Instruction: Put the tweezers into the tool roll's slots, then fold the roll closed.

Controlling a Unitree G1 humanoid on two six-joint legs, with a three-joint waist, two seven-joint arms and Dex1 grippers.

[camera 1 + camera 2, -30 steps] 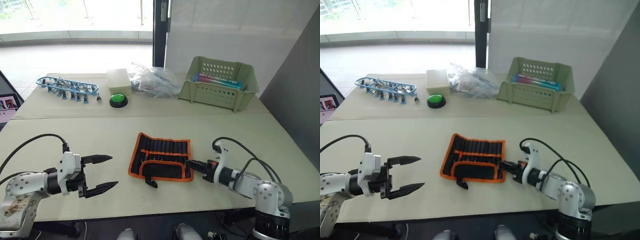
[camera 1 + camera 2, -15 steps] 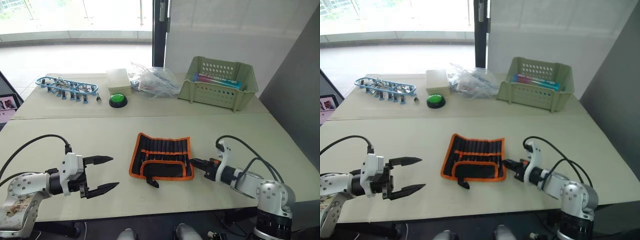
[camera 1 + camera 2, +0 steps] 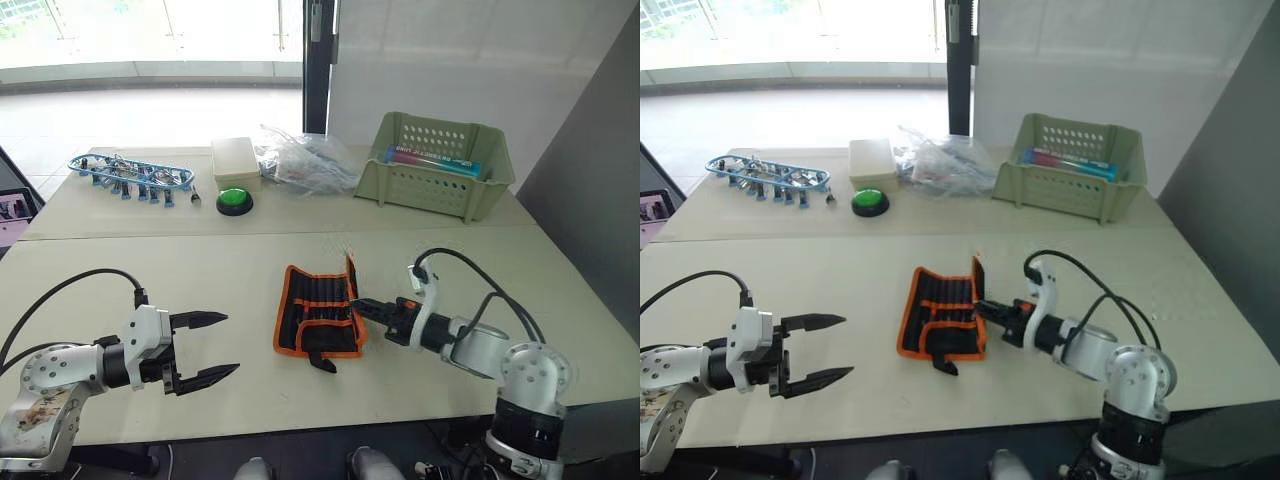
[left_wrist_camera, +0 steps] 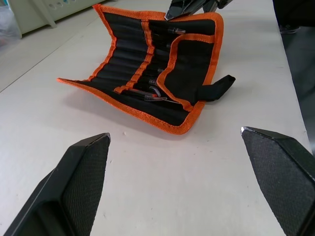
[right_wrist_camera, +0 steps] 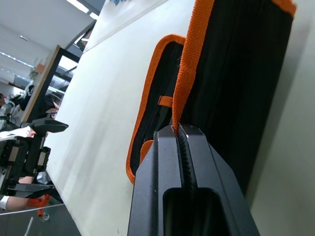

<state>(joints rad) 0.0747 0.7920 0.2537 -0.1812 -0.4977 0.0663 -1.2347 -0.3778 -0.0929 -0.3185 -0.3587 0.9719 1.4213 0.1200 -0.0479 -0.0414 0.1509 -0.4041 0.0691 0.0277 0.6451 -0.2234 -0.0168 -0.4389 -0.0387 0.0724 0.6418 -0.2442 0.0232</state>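
Tool roll sits mid-table, its right-hand edge now lifted upright — half a second ago it lay flat. My right claw pinches that orange hem, so folding has started. Left claw spread wide, well apart — idle.

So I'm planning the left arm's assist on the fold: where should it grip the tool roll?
Probably the tool roll's flat orange-edged side nearest the open left gripper, approached low from the robot's left. The right gripper already pinches the opposite edge, lifted upright.
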